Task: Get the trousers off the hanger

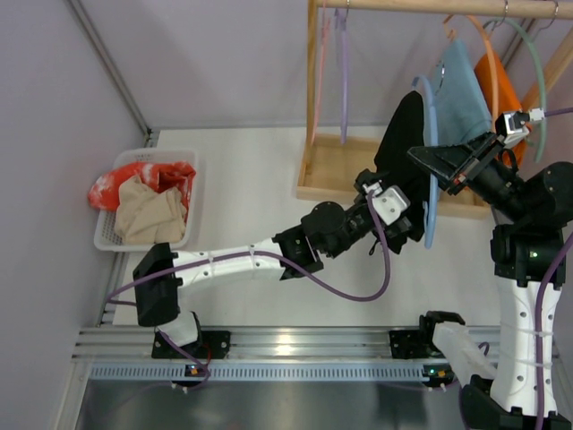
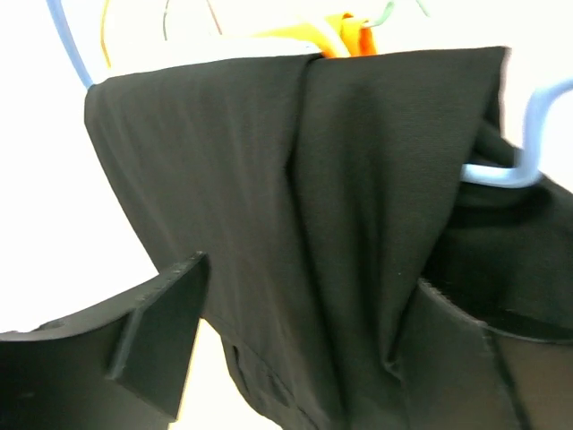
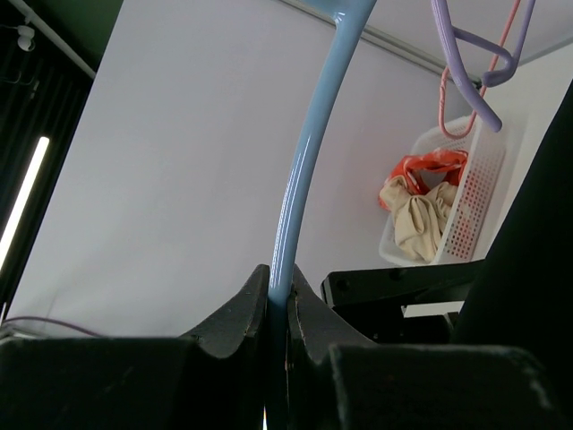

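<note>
Top view: your left claw [image 1: 405, 204] reaches into the black trousers [image 1: 407, 134], which hang on the light blue hanger [image 1: 432, 193] at two o'clock over the worktop [image 1: 242, 179]. Your right claw [image 1: 428, 157] meets that hanger from three o'clock.

Left wrist: the left claw [image 2: 309, 279] stands with its jaws apart. The trousers [image 2: 340, 197] drape between them, with the hanger [image 2: 530, 134] at two o'clock.

Right wrist: the right claw [image 3: 278, 296] is clamped on the hanger [image 3: 304, 179] rod. The trousers [image 3: 537, 269] fill the three o'clock edge.

White arms [image 1: 224, 260], black joints [image 1: 324, 228], purple cables [image 1: 354, 297]
</note>
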{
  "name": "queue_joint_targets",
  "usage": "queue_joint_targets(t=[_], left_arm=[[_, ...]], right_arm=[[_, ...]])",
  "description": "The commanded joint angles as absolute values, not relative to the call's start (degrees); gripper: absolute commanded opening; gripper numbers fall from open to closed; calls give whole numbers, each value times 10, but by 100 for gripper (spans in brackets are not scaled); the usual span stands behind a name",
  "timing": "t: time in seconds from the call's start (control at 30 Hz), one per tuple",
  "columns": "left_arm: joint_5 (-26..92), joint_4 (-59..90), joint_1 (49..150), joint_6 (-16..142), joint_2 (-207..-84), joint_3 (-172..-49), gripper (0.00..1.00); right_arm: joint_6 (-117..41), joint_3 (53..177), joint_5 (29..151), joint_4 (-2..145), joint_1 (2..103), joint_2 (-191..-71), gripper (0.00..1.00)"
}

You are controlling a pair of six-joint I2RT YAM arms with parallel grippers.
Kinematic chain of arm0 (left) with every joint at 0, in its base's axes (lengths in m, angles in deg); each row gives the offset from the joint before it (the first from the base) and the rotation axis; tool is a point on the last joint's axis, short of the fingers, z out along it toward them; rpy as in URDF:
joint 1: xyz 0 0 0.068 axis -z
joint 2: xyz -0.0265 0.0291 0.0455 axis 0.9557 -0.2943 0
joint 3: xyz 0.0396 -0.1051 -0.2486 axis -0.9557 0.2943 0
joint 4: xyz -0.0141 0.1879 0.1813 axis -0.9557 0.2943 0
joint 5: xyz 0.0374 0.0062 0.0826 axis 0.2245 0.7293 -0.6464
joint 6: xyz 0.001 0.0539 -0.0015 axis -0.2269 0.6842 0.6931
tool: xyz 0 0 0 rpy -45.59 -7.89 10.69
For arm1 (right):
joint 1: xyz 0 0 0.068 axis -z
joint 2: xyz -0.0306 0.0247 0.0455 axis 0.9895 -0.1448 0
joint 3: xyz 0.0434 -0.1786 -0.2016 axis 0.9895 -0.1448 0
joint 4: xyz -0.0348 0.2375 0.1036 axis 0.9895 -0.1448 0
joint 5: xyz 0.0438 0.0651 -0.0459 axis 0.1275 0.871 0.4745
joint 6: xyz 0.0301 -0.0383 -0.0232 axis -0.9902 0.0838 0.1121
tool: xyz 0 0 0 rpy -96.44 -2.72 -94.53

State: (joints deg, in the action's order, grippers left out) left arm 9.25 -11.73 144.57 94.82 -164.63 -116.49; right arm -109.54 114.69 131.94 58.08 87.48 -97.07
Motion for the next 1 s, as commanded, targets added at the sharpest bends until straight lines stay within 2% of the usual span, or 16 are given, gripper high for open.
queue_joint_targets(t=[0.0, 0.03, 0.07, 0.17, 0.2, 0.33, 0.37, 0.67, 0.97], left_arm=[[63, -159, 1438, 952, -1658, -1180, 80], [62, -159, 1434, 947, -1659, -1180, 76], [61, -159, 1422, 940, -1663, -1180, 64], [58, -155, 1408, 940, -1664, -1184, 46], [60, -155, 1407, 940, -1663, -1184, 32], [60, -155, 1404, 947, -1657, -1186, 4], [61, -155, 1403, 946, -1655, -1186, 0], [92, -144, 1397, 930, -1601, -1196, 0], [103, -97, 1399, 893, -1570, -1272, 0]], right_arm=[[-1096, 1171, 1327, 675, 883, -958, 0], [-1095, 1169, 1328, 674, 882, -957, 0], [-1094, 1169, 1329, 674, 883, -957, 0], [-1094, 1164, 1330, 673, 882, -956, 0], [-1097, 1162, 1330, 673, 882, -957, 0], [-1101, 1162, 1328, 679, 882, -962, 0], [-1101, 1161, 1328, 680, 882, -963, 0], [-1076, 1112, 1321, 682, 883, -958, 0], [-1035, 1028, 1308, 673, 883, -959, 0]])
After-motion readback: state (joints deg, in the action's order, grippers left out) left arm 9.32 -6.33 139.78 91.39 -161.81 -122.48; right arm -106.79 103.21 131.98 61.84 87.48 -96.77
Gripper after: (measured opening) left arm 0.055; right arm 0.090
